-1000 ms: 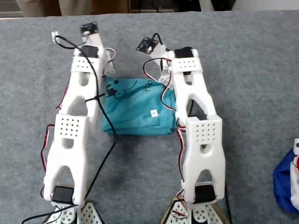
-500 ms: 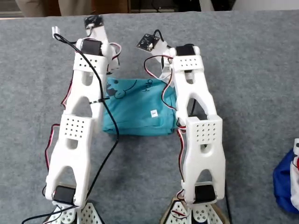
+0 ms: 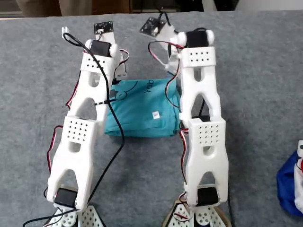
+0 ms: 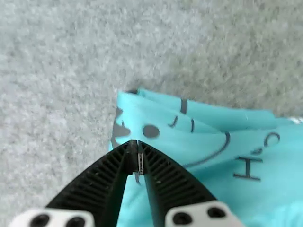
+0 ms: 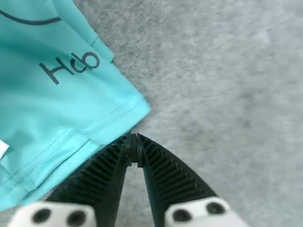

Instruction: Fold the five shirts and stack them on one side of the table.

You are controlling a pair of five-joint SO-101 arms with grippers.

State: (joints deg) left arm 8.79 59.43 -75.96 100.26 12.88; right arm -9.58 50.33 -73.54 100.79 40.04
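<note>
A folded teal shirt [image 3: 142, 111] with a dark printed face and letters lies flat on the grey table cover [image 3: 246, 71], between my two arms. My left gripper [image 4: 135, 152] is shut, its black fingertips pressed together above the shirt [image 4: 213, 156] close to its far left corner. My right gripper [image 5: 132, 144] is also shut and hovers at the edge of the shirt [image 5: 57, 104] by its far right corner, half over the grey cover. No cloth shows between either pair of fingers.
A bundle of blue cloth [image 3: 288, 187] with something white lies at the right edge of the table. Grey cover stretches free to the left and right of the arms. A person's legs stand beyond the far edge.
Both wrists have risen, the right one more than the left, and are still by the shirt's far corners. The teal shirt has stayed in place.
</note>
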